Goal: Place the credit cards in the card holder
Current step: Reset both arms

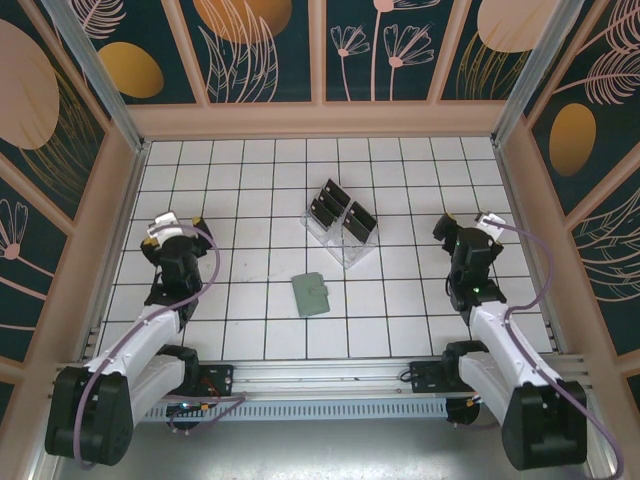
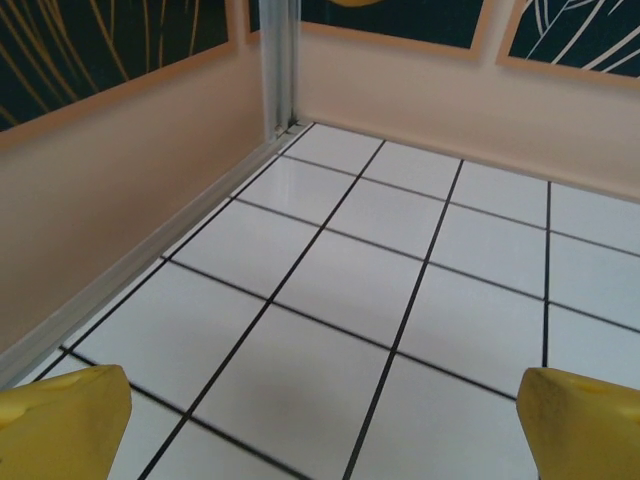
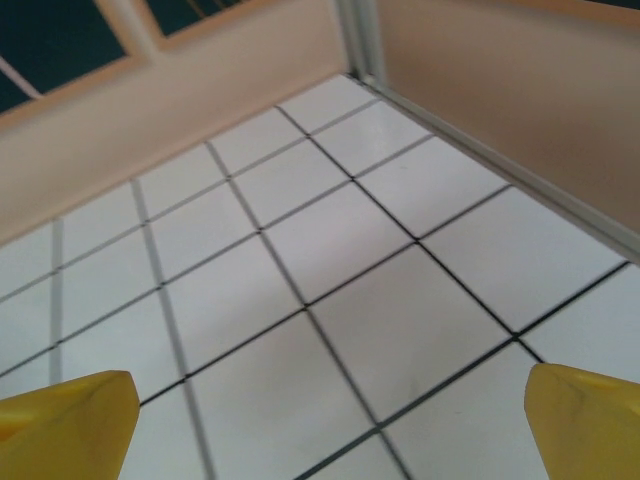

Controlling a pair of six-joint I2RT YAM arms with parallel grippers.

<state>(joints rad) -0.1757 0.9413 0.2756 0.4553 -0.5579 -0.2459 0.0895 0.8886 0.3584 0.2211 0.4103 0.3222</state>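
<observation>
Several dark credit cards [image 1: 328,199] stand tilted in a clear slotted rack [image 1: 341,240] at the middle of the table. The sage-green card holder [image 1: 310,294] lies folded shut on the tiles just in front of the rack. My left gripper [image 1: 180,221] is open at the left, well away from both. In the left wrist view its yellow fingertips [image 2: 62,422] frame bare tiles, with the left gripper [image 2: 320,430] holding nothing. My right gripper [image 1: 467,221] is open at the right. The right gripper [image 3: 325,425] likewise has bare tiles between its yellow fingertips [image 3: 588,416].
Pink walls enclose the white grid table [image 1: 250,170] on three sides, with metal posts in the far corners [image 2: 280,60] [image 3: 360,35]. The arm bases stand on a rail at the near edge [image 1: 320,375].
</observation>
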